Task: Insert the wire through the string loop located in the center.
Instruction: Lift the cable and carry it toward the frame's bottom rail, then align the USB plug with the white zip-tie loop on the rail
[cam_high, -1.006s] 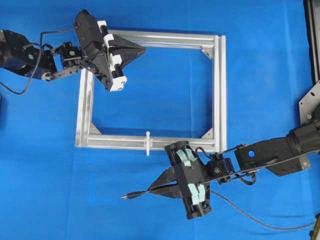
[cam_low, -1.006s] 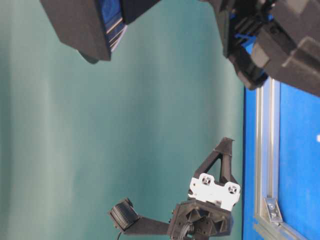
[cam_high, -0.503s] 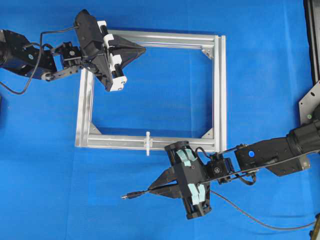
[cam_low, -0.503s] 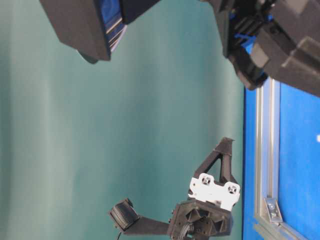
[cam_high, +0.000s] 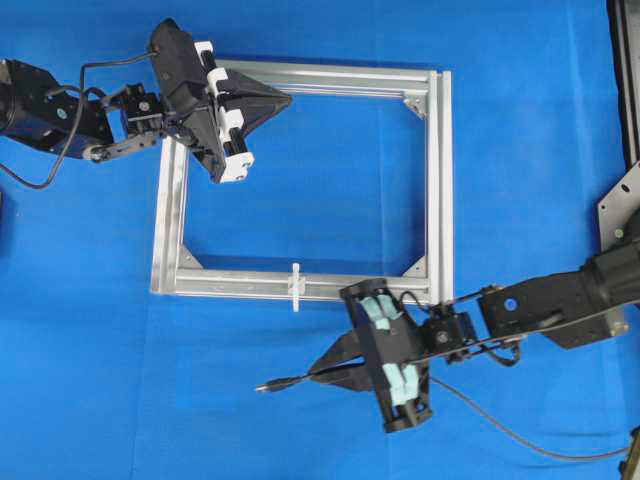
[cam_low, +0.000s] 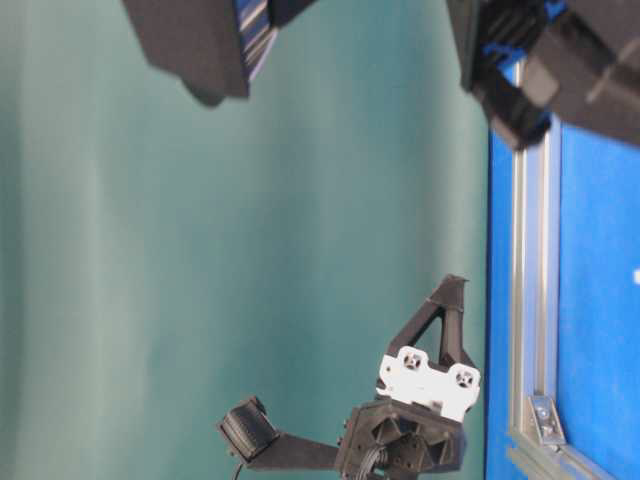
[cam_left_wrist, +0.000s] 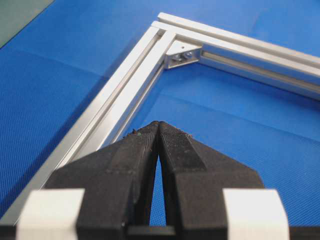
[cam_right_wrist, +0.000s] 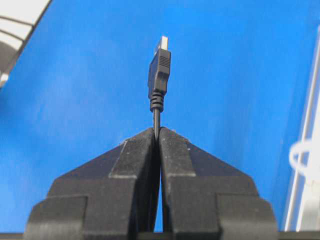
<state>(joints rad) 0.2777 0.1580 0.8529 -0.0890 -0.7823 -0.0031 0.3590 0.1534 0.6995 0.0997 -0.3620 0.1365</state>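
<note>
Just below the string loop (cam_high: 296, 287), the right gripper (cam_high: 326, 372), pinching the wire (cam_high: 300, 379), had shifted its plug nearer the loop, so threading remained ahead.

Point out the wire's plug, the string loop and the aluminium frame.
wire (cam_right_wrist: 159, 70): right wrist view, on its plug body.
string loop (cam_high: 296, 287): overhead view, on its white middle.
aluminium frame (cam_high: 439, 180): overhead view, on its right-hand rail.
</note>
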